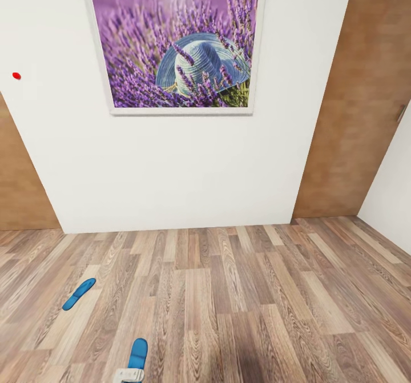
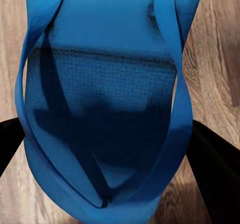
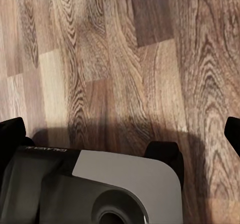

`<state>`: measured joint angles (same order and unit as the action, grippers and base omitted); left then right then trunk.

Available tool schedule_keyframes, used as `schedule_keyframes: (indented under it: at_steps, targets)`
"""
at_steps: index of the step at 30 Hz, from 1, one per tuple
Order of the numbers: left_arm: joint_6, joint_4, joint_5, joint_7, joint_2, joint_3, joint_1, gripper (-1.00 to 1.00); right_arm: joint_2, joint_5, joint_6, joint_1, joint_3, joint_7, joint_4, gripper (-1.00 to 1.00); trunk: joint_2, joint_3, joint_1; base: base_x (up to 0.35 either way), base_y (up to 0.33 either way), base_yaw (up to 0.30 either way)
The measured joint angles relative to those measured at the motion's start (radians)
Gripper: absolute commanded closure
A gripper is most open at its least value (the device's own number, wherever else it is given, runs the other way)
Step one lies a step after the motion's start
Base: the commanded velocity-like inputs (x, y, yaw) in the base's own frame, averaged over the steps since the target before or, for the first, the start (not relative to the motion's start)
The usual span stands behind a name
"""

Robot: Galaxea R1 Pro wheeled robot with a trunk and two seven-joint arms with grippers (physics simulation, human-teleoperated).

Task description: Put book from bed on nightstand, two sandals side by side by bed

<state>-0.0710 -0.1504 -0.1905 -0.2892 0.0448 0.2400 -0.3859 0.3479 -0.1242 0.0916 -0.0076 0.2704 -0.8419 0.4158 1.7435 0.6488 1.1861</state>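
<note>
One bright blue sandal (image 1: pixel 137 353) is at the bottom edge of the head view, with my left gripper (image 1: pixel 128 375) shut on it. In the left wrist view this sandal (image 2: pixel 107 83) sits with its straps up between the two black fingers (image 2: pixel 216 170). The other blue sandal (image 1: pixel 79 293) lies flat on the wood floor, to the left and farther forward. My right gripper (image 3: pixel 120 134) hangs open over bare floor with nothing between its fingers. The book, the bed and the nightstand are out of view.
A white wall (image 1: pixel 188 166) with a framed lavender picture (image 1: pixel 177 40) stands straight ahead. Brown wooden panels (image 1: pixel 359 103) flank it, and a second white wall closes the right corner. Part of my grey base (image 3: pixel 110 189) is below the right gripper.
</note>
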Motion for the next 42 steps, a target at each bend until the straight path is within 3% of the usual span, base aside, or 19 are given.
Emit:
schedule_keyframes:
  at_steps: [18,26,42]
  targets:
    - [-0.002,0.023,-0.006,0.0,-0.008,-0.005,0.0,1.0,-0.001,0.0,0.0,0.0,0.0,0.0,0.0,-1.0,0.0,0.0,-0.001,0.249,0.0,0.0]
    - [-0.003,0.034,-0.072,0.007,-0.005,-0.059,0.0,1.0,0.0,0.005,0.0,0.0,-0.001,0.0,0.0,-1.0,0.0,0.0,0.0,0.299,0.0,0.0]
    - [-0.003,0.035,-0.076,0.024,-0.006,-0.063,0.0,1.0,0.0,0.0,0.0,0.0,0.001,0.0,0.0,-1.0,0.0,0.0,0.0,0.024,0.0,0.0]
